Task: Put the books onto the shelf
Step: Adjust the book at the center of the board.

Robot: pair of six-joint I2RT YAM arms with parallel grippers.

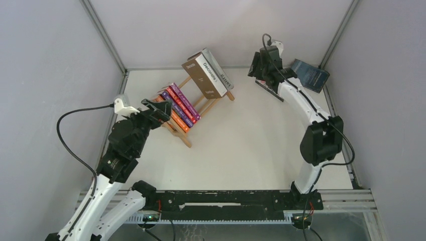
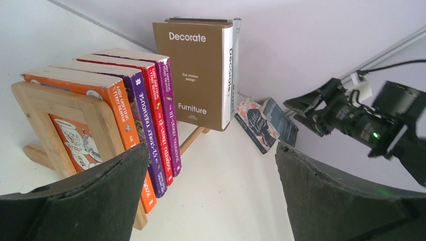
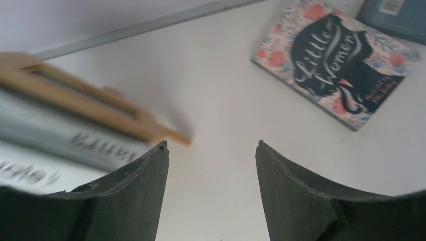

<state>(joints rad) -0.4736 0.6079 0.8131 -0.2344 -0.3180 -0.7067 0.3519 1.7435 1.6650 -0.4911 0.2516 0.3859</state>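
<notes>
- Right gripper (image 3: 211, 145): jaws apart, nothing between them, hanging by the shelf's (image 1: 213, 103) far-right end.
- Left gripper (image 2: 212, 148): spread wide and empty, just beside the paperbacks (image 2: 150, 110).
- Paperbacks and brown book (image 2: 193, 75) stand shelved, with a gap between them.
- Little Women book (image 3: 331, 65) and dark blue book (image 3: 397, 17) lie flat at far right.
- Likely next: go in low, pinch Little Women by one edge, stand it in the gap.
</notes>
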